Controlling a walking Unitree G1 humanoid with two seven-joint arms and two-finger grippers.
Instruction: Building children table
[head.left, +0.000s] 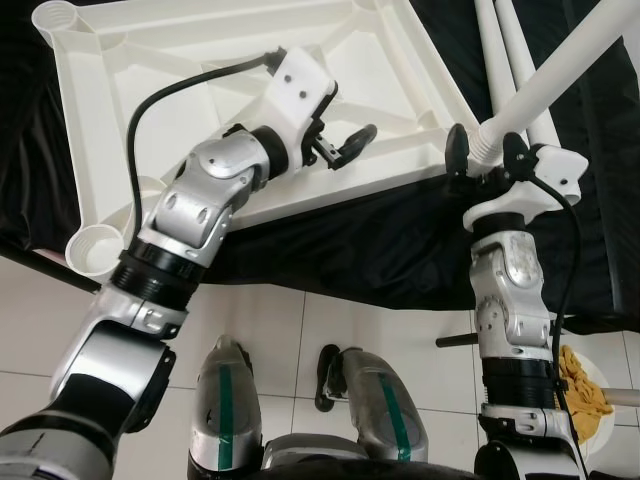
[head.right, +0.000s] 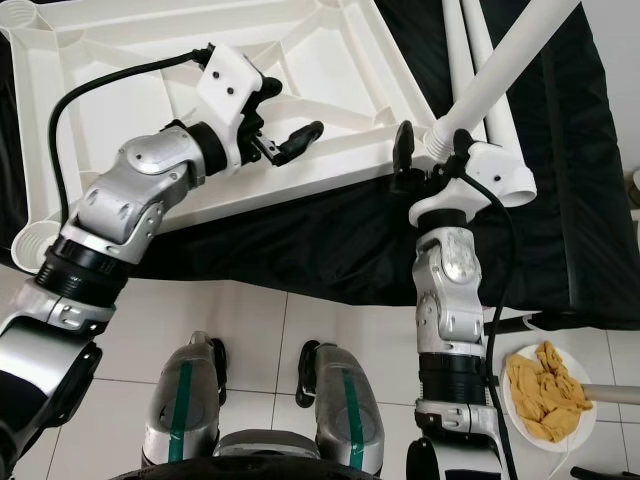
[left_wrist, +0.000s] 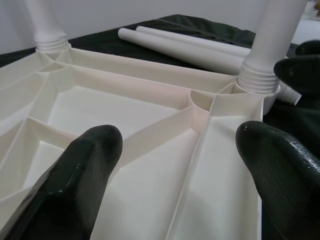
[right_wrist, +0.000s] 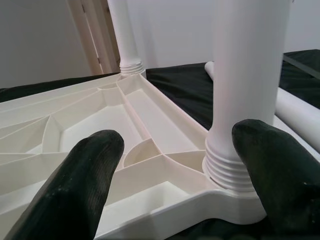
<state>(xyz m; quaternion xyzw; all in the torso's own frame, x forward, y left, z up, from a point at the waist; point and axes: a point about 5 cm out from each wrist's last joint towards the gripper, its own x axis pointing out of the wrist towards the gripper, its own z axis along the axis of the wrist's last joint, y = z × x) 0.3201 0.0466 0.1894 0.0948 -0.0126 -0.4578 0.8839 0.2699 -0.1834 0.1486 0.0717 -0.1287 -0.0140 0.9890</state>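
While the white ribbed plastic tabletop (head.left: 150, 60) lies upside down on a black cloth (head.left: 380, 240), the right gripper (head.left: 485, 150) sits at its near corner, fingers apart either side of a white plastic leg (head.left: 560, 70) standing in the socket (threaded base visible). The left gripper (head.left: 340, 145) hovers spread above the ribs. Two loose white legs (left_wrist: 185, 47) lie beside the tabletop.

The white table top (head.left: 250, 110) runs off the top of the picture, so its far right corner is cut off. The leg (head.left: 560, 75) by the right claw (head.left: 485, 150) also leaves the picture. A plate (head.right: 545, 400) holds something yellow, too small to tell.
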